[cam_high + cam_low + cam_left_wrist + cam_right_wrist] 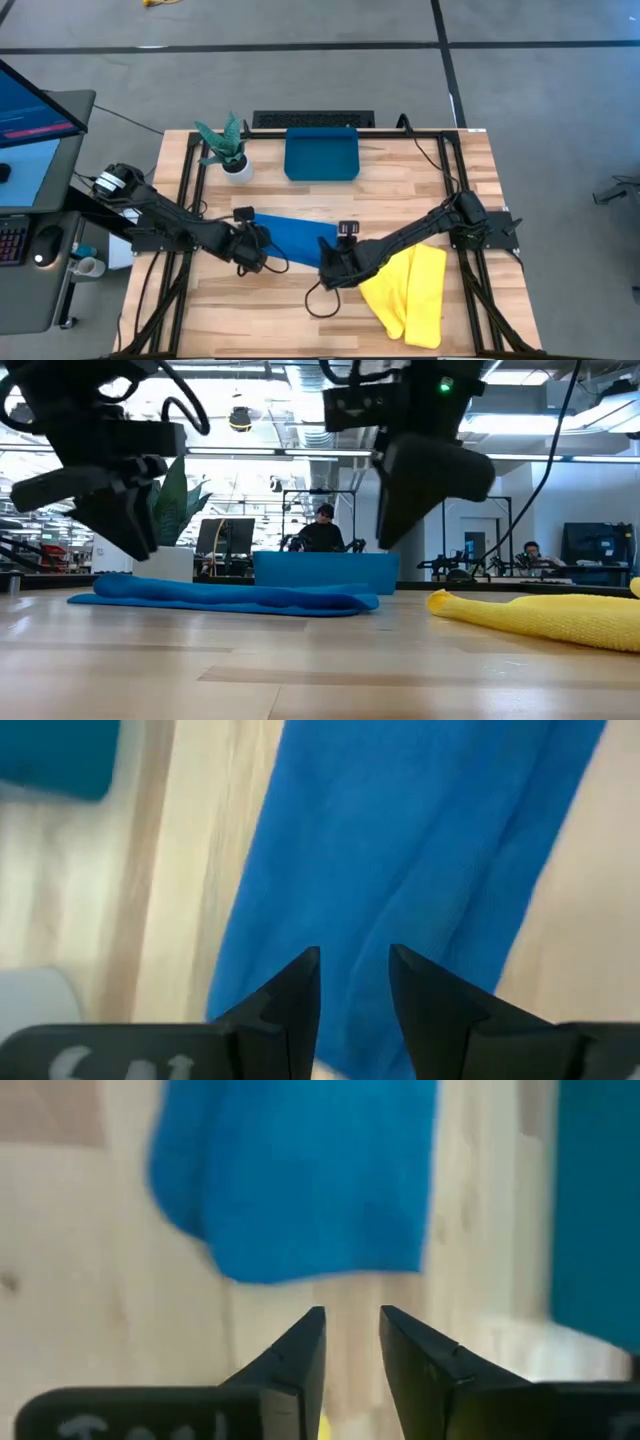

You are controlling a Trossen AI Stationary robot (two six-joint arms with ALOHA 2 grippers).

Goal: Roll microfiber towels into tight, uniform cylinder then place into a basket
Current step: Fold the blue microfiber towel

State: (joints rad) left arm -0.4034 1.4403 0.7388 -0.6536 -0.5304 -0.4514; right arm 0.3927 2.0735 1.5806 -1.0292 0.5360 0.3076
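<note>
The blue microfiber towel lies flat and loosely rumpled on the wooden table, in front of the teal basket. The yellow towel lies in a folded heap at the near right. My left gripper hovers over the blue towel's near left edge, open, with cloth showing beyond its fingers. My right gripper hangs open just off the blue towel's near right end, over bare wood. In the low view both grippers stand clear above the blue towel.
A small white pot with a green plant stands left of the basket at the far side. A black cable loops above the table near the right gripper. Bare wood shows along the near edge. People sit in the room beyond the table.
</note>
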